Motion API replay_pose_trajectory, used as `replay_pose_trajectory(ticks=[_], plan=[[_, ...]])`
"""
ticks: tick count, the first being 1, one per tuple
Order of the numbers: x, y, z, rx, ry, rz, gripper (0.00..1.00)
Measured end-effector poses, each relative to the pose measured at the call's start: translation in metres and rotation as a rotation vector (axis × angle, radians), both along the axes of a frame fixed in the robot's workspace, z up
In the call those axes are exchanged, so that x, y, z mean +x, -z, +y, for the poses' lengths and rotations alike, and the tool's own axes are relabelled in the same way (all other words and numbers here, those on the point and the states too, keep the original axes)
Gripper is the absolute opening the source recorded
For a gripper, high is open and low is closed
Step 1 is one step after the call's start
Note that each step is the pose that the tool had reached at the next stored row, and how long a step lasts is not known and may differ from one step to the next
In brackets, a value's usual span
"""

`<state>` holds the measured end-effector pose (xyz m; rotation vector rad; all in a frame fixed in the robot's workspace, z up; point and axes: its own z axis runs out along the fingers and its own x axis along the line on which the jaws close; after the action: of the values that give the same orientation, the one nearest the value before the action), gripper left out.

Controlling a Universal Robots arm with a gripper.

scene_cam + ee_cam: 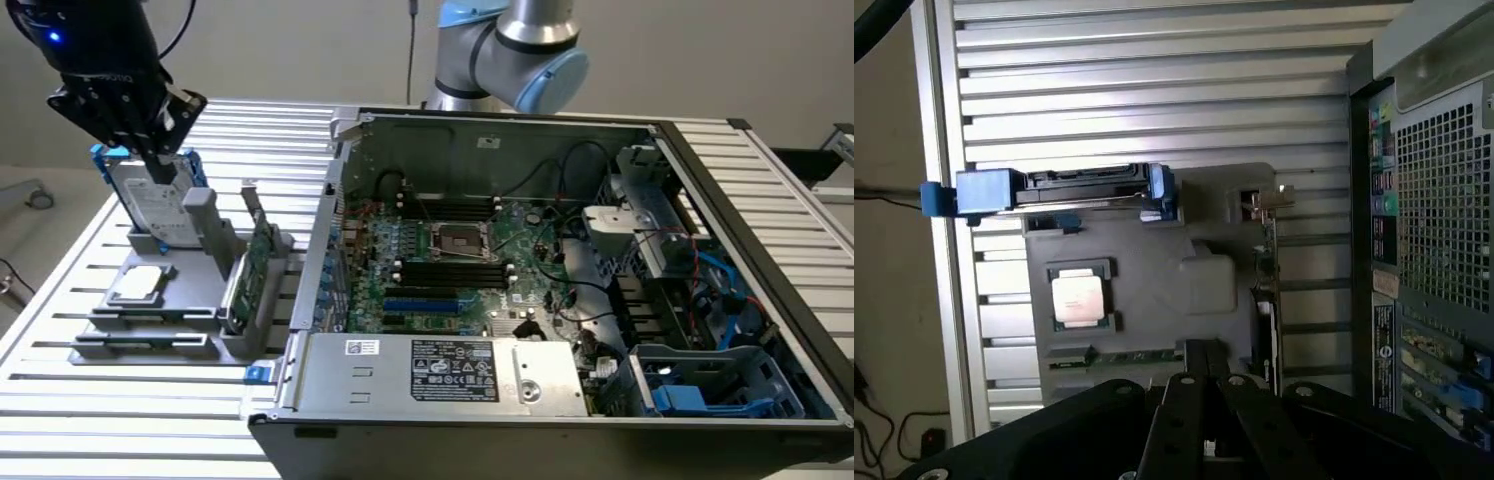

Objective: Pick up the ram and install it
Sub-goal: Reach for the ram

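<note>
Gripper (162, 162) fingers pinched shut, holding nothing, above gray fixture (1154, 260) | ram (1116, 355) lying in fixture slot | slatted metal table (120, 430), open computer case (441, 150) at exterior view's right | pale wall (307, 50) far.

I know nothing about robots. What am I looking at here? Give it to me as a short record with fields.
Gripper: black gripper, shut, apparently empty, raised above the grey parts holder
Ram: long thin green circuit-board stick, sitting in the holder, not yet picked up
Other parts in holder: silver hard drive in blue frame, square silver processor chip, green expansion card
Computer: open grey metal computer case, green motherboard exposed, to the exterior view's right of the holder
</note>
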<state>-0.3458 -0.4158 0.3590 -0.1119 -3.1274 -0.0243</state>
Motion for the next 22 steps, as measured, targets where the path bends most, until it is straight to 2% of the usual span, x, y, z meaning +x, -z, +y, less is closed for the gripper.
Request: replay_pose_trajectory(ticks=[15, 18, 22], plan=[[-0.023, 0.0194, -0.0381, 0.0001, 0.000, 0.0084, 0.11], [-0.028, 0.0229, -0.0427, 0.0000, 0.000, 0.0105, 0.11], [-0.032, 0.0263, -0.0451, 0.0001, -0.004, 0.0139, 0.11]])
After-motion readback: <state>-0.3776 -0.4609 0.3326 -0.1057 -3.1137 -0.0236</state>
